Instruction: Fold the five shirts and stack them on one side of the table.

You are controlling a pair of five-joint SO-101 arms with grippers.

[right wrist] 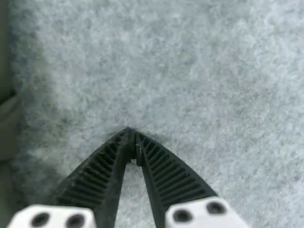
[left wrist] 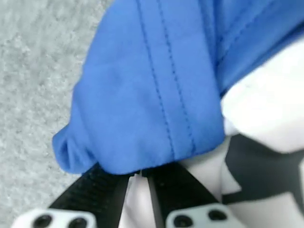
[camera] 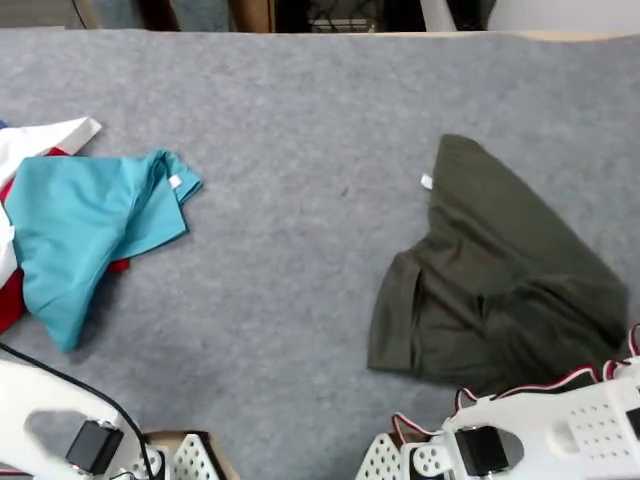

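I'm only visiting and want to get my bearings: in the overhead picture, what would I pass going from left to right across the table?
teal shirt → bare stretch of grey table cover → dark olive shirt

On the table [camera: 300, 120] a shirt pile [camera: 80, 220] lies far left, a single shirt [camera: 500, 270] well apart at right.

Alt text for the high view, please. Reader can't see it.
An olive shirt lies rumpled on the right of a grey table; at the left edge a teal shirt lies on a white shirt and a red shirt. A white arm shows at the near left corner, another at the near right.
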